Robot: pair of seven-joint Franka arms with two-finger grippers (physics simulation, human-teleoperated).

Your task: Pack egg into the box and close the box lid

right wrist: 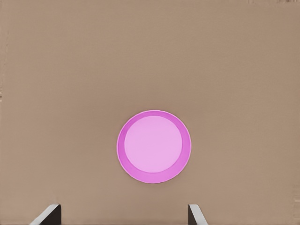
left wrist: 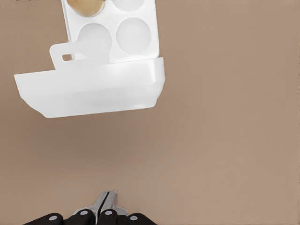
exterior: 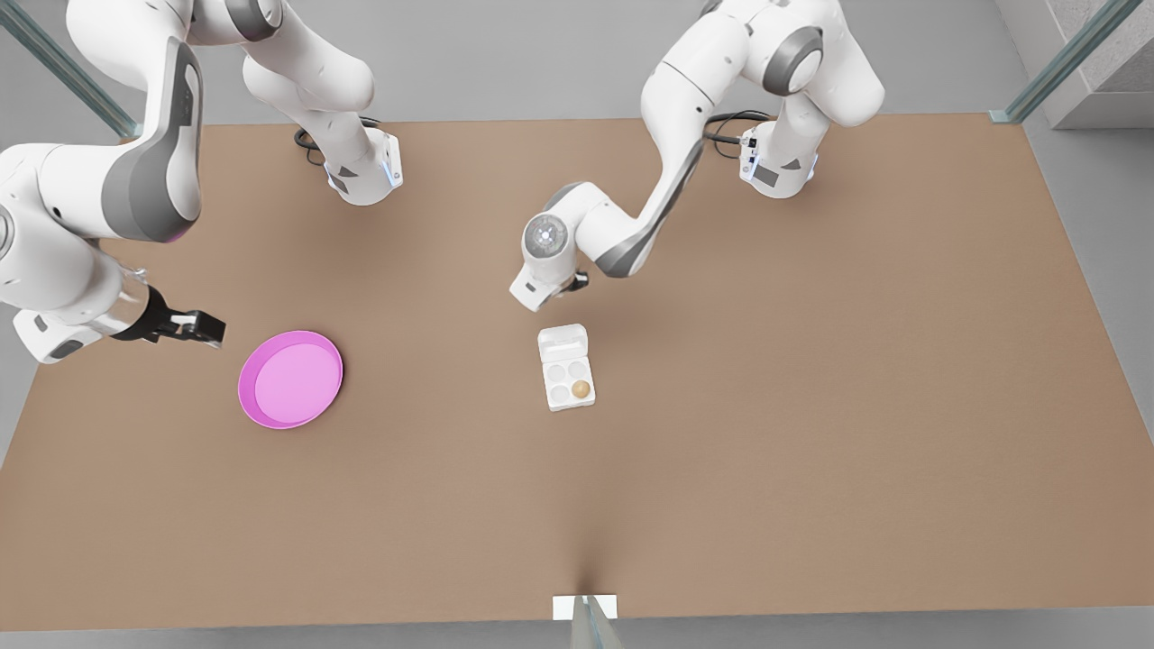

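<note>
The brown table (exterior: 811, 451) lies bare along its near edge, with wide open room on every side of the box (exterior: 568, 380).

The box is one small white carton near the table's middle, with four round cups. One egg (exterior: 581, 388) sits in the cup on the near side, toward the front view's right; the other three cups are vacant. The box lid (exterior: 563, 342) stands open on the far side of the box, hinged to it.

Just beyond the lid hangs the left gripper (left wrist: 108, 202), its two fingers pressed together, low over bare table and clear of the lid. From the front its tips are hidden under the wrist, so how close it stands to the lid is hard to judge.

Well off from the box, toward the front view's left, rests one round pink plate (exterior: 249, 397). Past the plate, farther from the box, the right gripper (exterior: 200, 328) hovers with fingers spread wide, holding nothing. Nothing lies between plate and box.
</note>
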